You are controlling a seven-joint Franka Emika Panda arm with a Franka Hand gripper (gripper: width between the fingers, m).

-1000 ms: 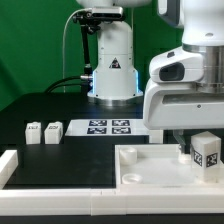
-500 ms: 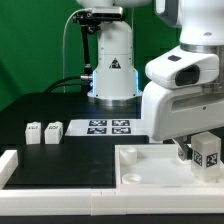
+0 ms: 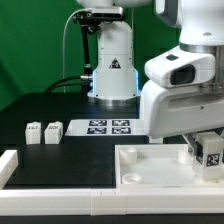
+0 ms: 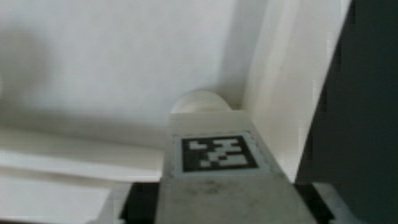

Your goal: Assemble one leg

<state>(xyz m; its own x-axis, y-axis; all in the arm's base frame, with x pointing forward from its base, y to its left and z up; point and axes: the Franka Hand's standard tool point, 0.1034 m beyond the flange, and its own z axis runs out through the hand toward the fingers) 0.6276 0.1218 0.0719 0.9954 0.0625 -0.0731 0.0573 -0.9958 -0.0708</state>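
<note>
My gripper (image 3: 209, 150) is shut on a leg (image 3: 211, 153), a small white block with a black-and-white tag. It holds the leg upright over the right end of the large white panel (image 3: 150, 165), low over its surface. In the wrist view the leg (image 4: 217, 150) fills the space between my fingers (image 4: 317, 205), and its flat far end points at a round peg on the panel (image 4: 89, 120) near a raised edge. Whether the leg touches the panel I cannot tell. Two more legs (image 3: 33, 131) (image 3: 52, 130) stand on the black table at the exterior view's left.
The marker board (image 3: 108, 127) lies on the table in front of the arm's base (image 3: 112, 75). A white raised block (image 3: 8, 165) sits at the front left edge. The arm's large white body is above the panel.
My gripper has closed on the leg and turned it about its upright axis, in the same place. The other legs have not moved.
</note>
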